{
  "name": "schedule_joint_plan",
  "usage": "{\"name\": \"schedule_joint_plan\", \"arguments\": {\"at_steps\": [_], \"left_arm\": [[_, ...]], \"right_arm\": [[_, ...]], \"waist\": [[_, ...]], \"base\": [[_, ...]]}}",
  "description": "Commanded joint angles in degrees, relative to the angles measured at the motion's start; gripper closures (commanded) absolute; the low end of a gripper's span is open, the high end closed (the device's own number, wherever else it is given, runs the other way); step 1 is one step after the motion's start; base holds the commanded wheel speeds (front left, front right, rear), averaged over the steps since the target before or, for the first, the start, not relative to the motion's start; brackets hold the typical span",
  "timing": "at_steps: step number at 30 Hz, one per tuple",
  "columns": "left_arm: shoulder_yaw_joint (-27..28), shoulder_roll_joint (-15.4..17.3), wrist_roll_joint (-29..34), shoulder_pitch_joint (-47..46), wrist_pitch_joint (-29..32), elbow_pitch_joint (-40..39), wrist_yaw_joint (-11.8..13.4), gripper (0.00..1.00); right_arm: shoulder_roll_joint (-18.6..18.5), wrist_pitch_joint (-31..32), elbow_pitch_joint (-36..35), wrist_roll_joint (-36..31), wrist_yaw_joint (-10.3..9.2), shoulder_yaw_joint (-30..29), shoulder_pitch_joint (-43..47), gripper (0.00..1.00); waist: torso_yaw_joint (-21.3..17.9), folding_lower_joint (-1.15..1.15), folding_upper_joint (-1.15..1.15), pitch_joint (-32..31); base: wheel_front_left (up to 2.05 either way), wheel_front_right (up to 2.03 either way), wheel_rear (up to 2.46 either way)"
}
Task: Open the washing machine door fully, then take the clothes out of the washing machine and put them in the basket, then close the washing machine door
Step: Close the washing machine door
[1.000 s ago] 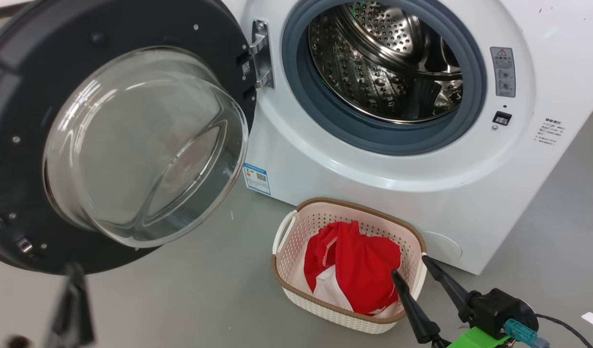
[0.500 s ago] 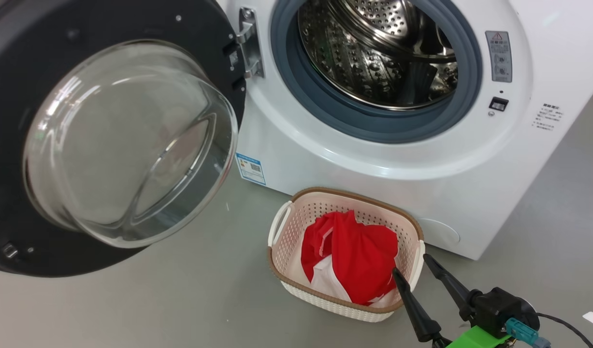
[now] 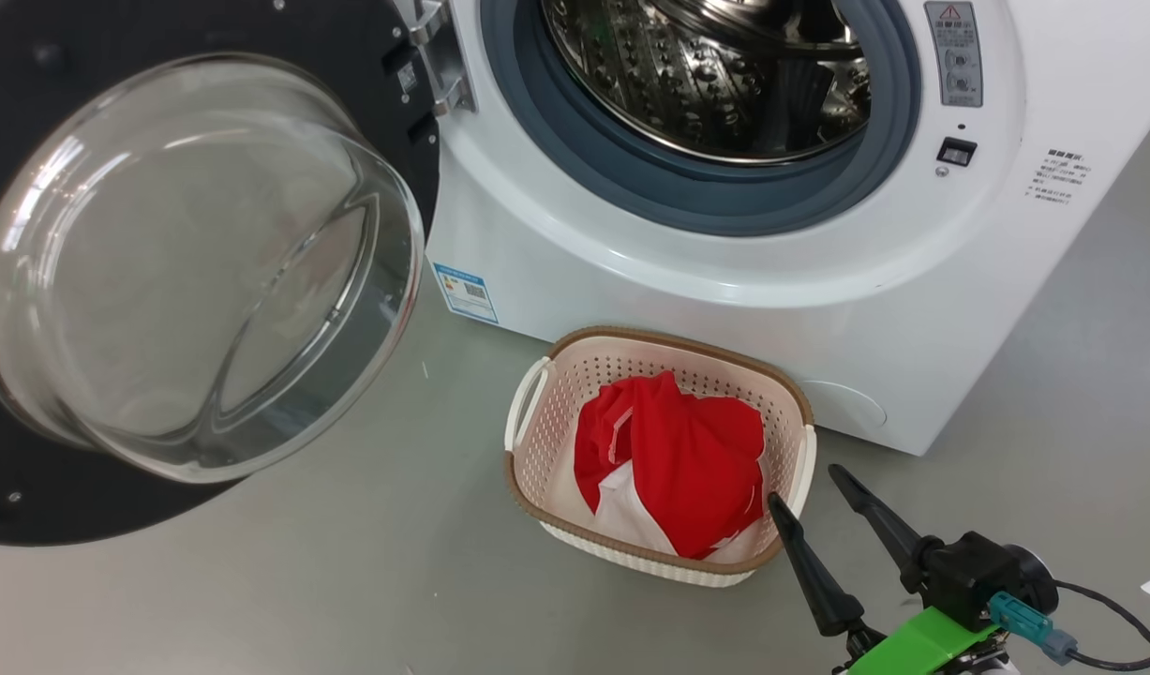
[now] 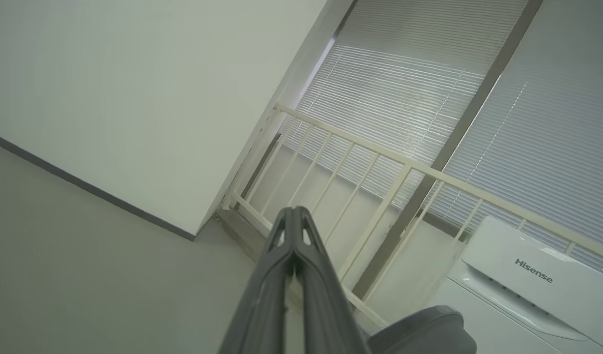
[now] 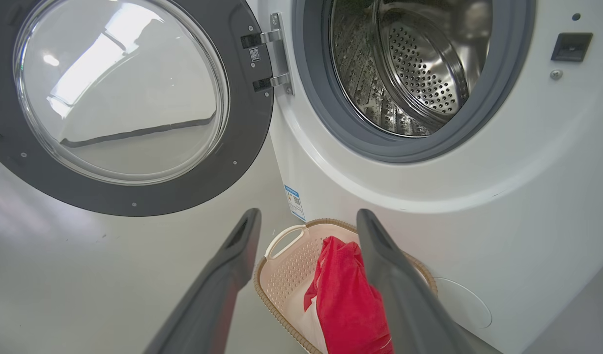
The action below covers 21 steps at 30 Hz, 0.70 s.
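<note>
The washing machine stands with its drum bare. The washing machine door is swung wide open to the left. Red and white clothes lie heaped in the cream basket on the floor in front of the machine. My right gripper hangs open and empty just right of the basket's near corner, fingers pointing toward the machine. My left gripper is shut on nothing, pointing up at a wall and a railing.
Grey floor lies around the basket and under the open door. A black cable trails from my right wrist. A white railing, window blinds and another white appliance show in the left wrist view.
The head camera has tilted, so machine, door and basket slid up and left in the picture. My left gripper's dark finger has left the lower left. The right gripper stays open by the basket.
</note>
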Motion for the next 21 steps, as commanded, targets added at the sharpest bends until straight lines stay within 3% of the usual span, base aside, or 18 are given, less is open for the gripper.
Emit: {"name": "schedule_joint_plan", "arguments": {"at_steps": [1, 6, 12, 21], "left_arm": [[0.16, 6.31, -2.01, -2.99, 3.30, 3.71, -0.32, 1.00], [-2.18, 9.22, -5.38, -6.12, 10.52, 11.70, -0.32, 1.00], [-5.95, 11.26, -9.92, -8.63, 25.89, 19.28, -0.33, 1.00], [-9.08, 11.85, -13.36, -8.72, 39.98, 21.65, -0.33, 1.00]], "right_arm": [[-0.25, -0.36, -1.33, -0.84, 0.35, 1.24, -2.47, 0.00], [-0.31, -0.36, -1.34, -0.94, 0.35, 1.54, -2.89, 0.00], [-0.48, -0.36, -1.28, -1.03, 0.35, 1.73, -3.17, 0.00], [-0.57, -0.36, -1.19, -0.97, 0.35, 1.95, -3.44, 0.00]], "waist": [[-0.22, 0.00, 0.00, 0.57], [-0.44, 0.00, 0.00, 1.35], [-0.48, 0.00, 0.00, 2.25], [-1.04, 0.00, 0.00, 2.70]], "base": [[0.00, 0.00, 0.00], [0.00, 0.00, 0.00], [0.00, 0.00, 0.00], [0.00, 0.00, 0.00]]}}
